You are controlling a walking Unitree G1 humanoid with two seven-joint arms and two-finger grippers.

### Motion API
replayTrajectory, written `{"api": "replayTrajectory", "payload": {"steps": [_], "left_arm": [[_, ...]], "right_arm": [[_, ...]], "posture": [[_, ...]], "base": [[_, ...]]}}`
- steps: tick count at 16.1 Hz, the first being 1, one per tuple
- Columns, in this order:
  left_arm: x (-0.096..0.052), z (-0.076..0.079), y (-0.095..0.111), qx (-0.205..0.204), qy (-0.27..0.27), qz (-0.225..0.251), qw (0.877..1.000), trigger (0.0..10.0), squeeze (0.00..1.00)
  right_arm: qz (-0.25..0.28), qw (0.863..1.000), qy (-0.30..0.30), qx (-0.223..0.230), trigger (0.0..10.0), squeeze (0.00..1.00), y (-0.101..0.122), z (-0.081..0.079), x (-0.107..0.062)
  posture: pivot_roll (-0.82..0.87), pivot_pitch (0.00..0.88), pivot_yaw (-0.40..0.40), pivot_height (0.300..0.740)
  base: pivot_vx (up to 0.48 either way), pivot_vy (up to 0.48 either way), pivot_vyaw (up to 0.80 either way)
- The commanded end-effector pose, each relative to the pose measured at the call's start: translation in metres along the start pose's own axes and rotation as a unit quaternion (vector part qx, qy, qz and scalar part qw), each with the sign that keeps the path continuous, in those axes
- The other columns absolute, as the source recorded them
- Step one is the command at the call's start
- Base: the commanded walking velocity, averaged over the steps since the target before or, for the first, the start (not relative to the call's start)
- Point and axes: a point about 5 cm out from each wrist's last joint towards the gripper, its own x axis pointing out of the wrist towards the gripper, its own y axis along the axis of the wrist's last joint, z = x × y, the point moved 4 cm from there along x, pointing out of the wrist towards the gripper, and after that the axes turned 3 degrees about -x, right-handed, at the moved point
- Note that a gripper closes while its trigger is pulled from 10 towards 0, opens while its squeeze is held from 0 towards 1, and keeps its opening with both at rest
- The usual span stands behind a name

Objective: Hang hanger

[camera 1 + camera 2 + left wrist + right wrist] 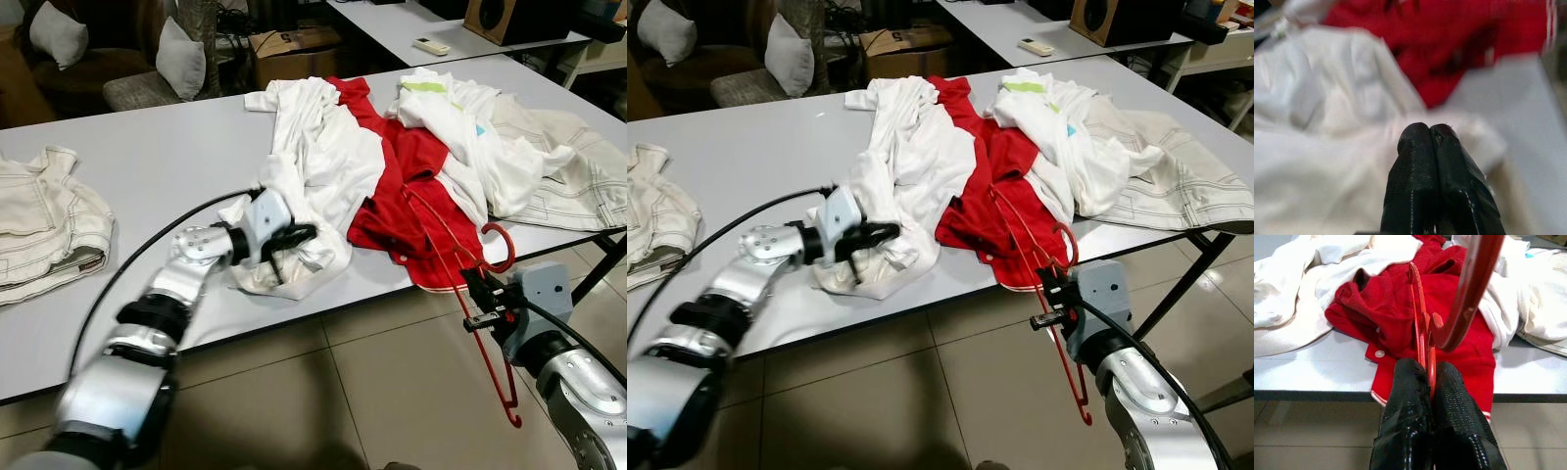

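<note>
While clamped in right tool [477,295], red hanger [497,377] hangs off table [176,157] edge.

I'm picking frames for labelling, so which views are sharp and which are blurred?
Left eye view: sharp, even light on the red hanger. Left wrist view: fingers crisp, white cloth and red shirt behind blurred. Right wrist view: clear throughout.

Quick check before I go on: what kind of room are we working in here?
Probably a living or work room in a home, used for sorting laundry: a grey table heaped with clothes such as a red shirt, cushioned chairs behind it, and a tiled floor. The right gripper holds a red hanger.
</note>
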Motion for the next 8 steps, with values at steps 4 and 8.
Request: {"api": "replayTrajectory", "payload": {"steps": [4,8], "left_arm": [[-0.025,-0.024,-0.026,0.098,0.038,-0.123,0.987,10.0,1.00],[-0.020,-0.033,-0.023,0.100,0.091,-0.116,0.984,10.0,0.12]], "right_arm": [[0.005,1.000,0.007,-0.009,10.0,0.00,0.002,-0.002,0.003],[0.005,1.000,0.011,-0.008,10.0,0.00,0.001,-0.003,0.004]], "posture": [[-0.20,0.000,0.052,0.740],[-0.20,0.000,0.047,0.740]], "base": [[0.000,0.000,0.00],[0.000,0.000,0.00]]}}
